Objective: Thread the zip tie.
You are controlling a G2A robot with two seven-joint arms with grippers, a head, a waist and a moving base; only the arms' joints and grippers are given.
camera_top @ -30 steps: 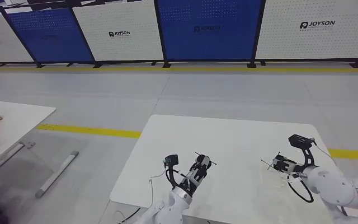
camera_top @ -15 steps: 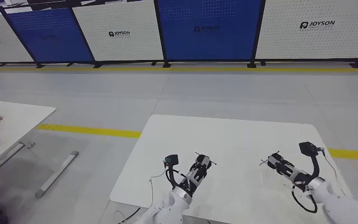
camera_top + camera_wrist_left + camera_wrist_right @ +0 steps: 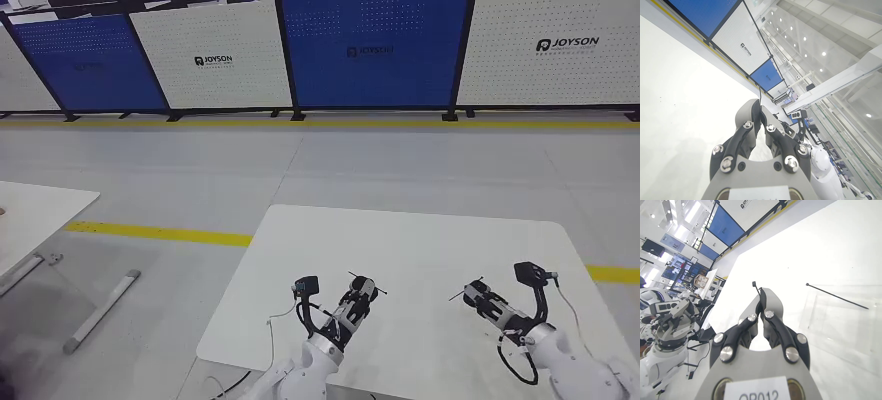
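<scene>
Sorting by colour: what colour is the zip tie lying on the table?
Black; the zip tie shows best in the right wrist view.

The zip tie (image 3: pixel 837 296) is black, the table (image 3: pixel 810 247) white.

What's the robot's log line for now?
left jaws: shut on zip tie | right jaws: shut on second zip tie | apart, unthreaded

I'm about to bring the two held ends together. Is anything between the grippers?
Nothing visible. Bare table lies between the left gripper, shut on the left zip tie, and the right gripper, shut on the right zip tie. A loose zip tie lies flat, off that line.
</scene>
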